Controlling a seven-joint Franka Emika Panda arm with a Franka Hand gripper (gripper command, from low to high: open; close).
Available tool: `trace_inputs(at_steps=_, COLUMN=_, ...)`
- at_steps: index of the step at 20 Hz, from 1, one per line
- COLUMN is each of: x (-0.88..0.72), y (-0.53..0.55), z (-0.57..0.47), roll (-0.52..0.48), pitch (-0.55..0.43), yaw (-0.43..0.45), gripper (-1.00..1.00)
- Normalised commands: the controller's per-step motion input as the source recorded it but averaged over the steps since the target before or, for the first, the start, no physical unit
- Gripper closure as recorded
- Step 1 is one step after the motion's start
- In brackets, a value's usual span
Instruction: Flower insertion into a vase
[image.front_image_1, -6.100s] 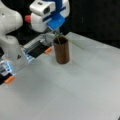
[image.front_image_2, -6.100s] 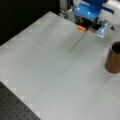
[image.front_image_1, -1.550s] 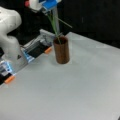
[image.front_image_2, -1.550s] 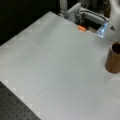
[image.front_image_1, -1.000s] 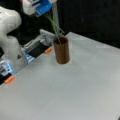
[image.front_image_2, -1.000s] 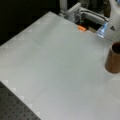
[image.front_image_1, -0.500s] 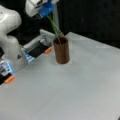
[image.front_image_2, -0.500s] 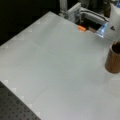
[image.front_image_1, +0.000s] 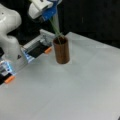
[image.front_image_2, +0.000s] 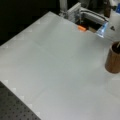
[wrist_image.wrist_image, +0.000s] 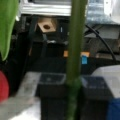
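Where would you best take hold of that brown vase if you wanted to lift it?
Probably around the middle of its straight wall, coming in from the side. The vase stands upright as a plain cylinder with no handle, and a green flower stem, held by the gripper, already slants into its open top.

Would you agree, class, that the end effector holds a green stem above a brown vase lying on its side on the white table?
No. A front view shows the vase standing upright, not on its side. The end effector does hold the green stem above it on the white table.
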Motion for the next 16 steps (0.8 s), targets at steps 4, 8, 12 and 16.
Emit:
trace_inputs(at_steps=4, x=0.27, y=0.08, z=0.13, roll=0.102, pitch=0.506, yaw=0.051, gripper=1.0)
trace_inputs(at_steps=8, x=0.28, y=0.1, z=0.07, roll=0.085, pitch=0.447, yaw=0.05, gripper=1.0)
trace_inputs(at_steps=12, x=0.24, y=0.12, z=0.06, roll=0.055, pitch=0.401, yaw=0.027, gripper=1.0)
trace_inputs(at_steps=16, x=0.23, y=0.13, z=0.1, roll=0.048, pitch=0.383, yaw=0.006, gripper=1.0)
